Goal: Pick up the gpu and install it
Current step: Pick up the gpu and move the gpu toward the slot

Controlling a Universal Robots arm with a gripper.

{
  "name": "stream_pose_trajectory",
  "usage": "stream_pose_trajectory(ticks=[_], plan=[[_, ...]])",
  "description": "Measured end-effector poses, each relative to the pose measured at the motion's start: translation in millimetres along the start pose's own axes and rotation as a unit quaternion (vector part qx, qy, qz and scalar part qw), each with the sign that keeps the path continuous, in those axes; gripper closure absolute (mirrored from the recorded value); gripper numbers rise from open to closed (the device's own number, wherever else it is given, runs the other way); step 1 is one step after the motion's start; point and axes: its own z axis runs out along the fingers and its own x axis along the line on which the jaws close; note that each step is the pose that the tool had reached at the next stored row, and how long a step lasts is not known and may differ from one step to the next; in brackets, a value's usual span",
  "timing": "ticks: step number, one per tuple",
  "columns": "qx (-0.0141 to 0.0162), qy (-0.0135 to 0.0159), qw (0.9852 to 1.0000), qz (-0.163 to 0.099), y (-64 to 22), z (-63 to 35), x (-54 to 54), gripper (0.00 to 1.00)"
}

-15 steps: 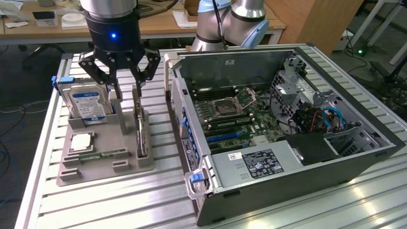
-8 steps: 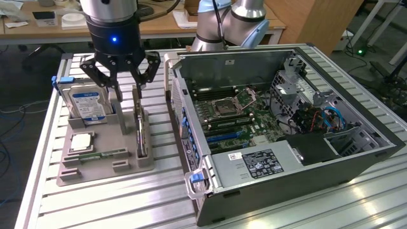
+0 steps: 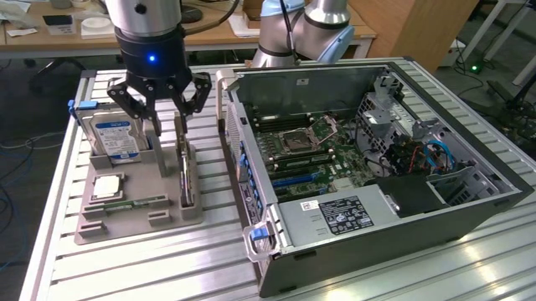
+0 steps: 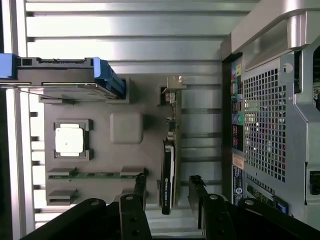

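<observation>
Grey plastic makes up the fixture tray (image 3: 134, 221) set on the slatted aluminium table (image 3: 125, 269) at the exterior view's left. The gpu (image 3: 186, 179) is stood on edge in a slot along the tray side nearest the open computer case (image 3: 335, 81). Its silvery bracket end is turned toward the hard drive (image 3: 117, 135). The gripper (image 3: 167, 125) is poised above the card with nothing clamped. In the wrist view, the gpu (image 4: 169, 170) is seen between the widely parted fingertips (image 4: 141, 184), with a gap left on each side.
</observation>
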Motion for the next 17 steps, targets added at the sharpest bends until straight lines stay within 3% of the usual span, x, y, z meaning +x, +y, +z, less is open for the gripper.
stream_pose_trajectory(ticks=[17], plan=[[0.0,0.0002,1.0,0.0,-1.9,22.8,0.3,0.53]])
